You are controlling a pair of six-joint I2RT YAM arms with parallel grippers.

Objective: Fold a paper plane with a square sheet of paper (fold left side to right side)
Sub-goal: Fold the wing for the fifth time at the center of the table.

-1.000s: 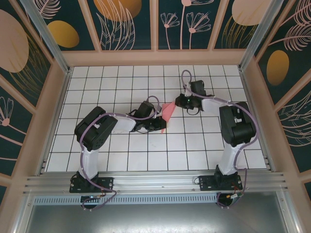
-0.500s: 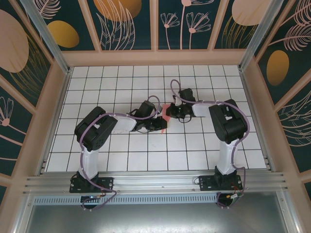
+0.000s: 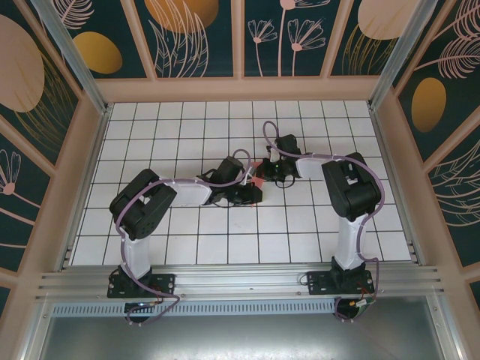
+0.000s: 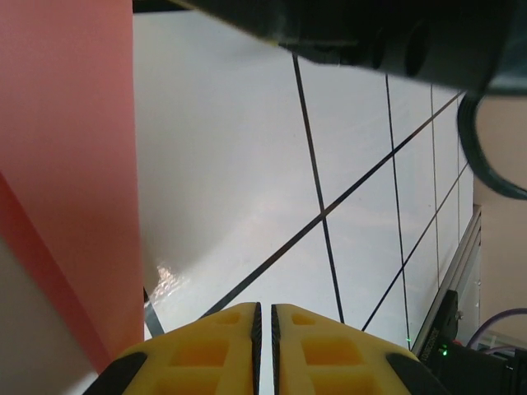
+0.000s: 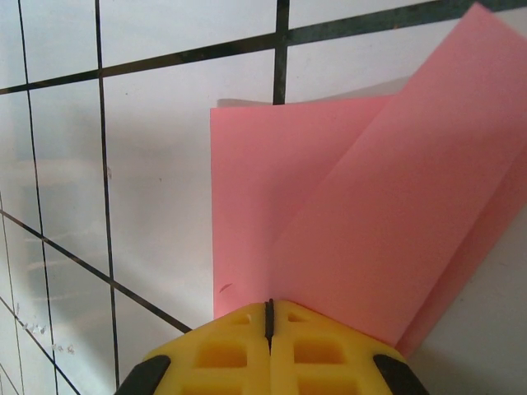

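Red paper point(image 5: 346, 222) now lies folded over, no longer raised; closed right gripper point(image 5: 268, 313) arrives at its two o'clock, slightly open left gripper point(image 4: 263, 317) at eight, likely pressing the crease

White bench point(image 3: 187, 232) ruled by dark lines into a grid of square tiles. Dark teal wall panels point(image 3: 199, 34) with orange discs and pale leaf and flower outlines enclose three sides, set in light wooden framing. An aluminium rail point(image 3: 240, 281) runs along the near edge.
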